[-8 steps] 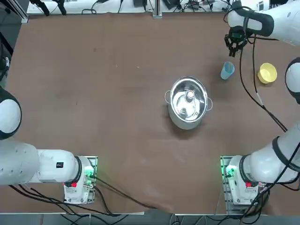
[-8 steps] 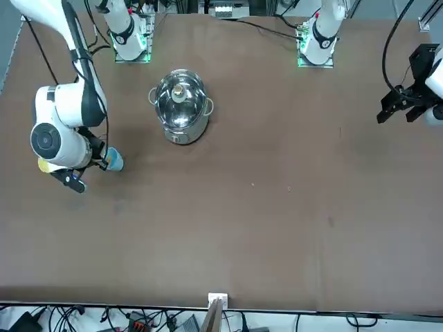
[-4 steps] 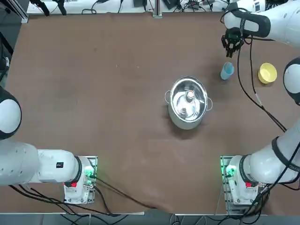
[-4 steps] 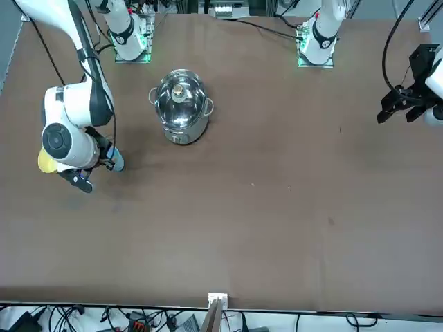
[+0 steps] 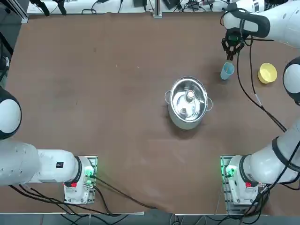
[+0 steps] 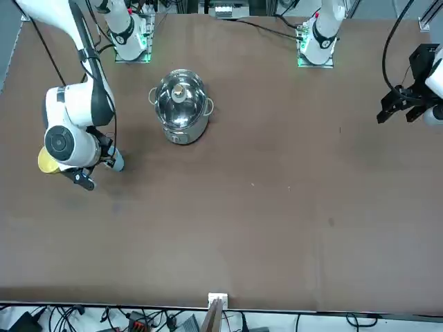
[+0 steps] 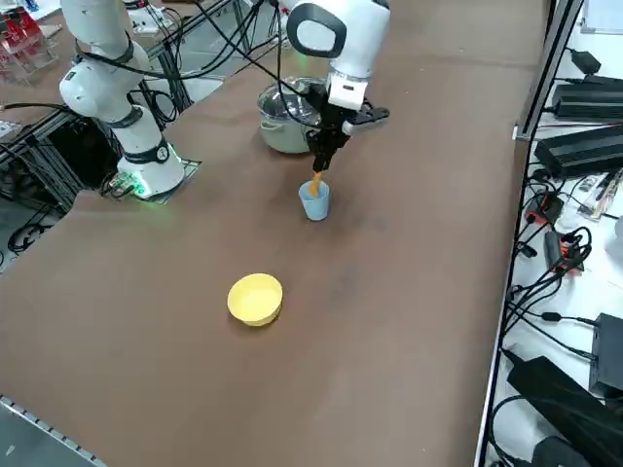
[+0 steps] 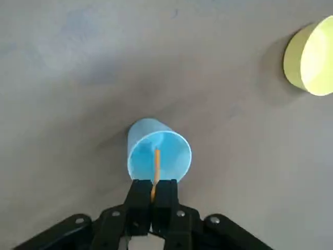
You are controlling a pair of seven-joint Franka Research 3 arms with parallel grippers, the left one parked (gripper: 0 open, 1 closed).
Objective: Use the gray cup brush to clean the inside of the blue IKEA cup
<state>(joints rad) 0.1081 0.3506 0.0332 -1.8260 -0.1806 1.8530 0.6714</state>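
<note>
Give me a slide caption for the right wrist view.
Right gripper pinches the orange brush handle at the blue cup.

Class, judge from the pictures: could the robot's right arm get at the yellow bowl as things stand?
Probably yes: the yellow bowl stands open side up near the blue cup, with nothing over it. But the right gripper grips the brush's orange handle, so it would likely need freeing first.

— Am seeing glare; noticing any?
— Yes, am catching bright glints off the pot lid.
— Finding shadows?
— Am spotting soft ones beside the blue cup and yellow bowl.
</note>
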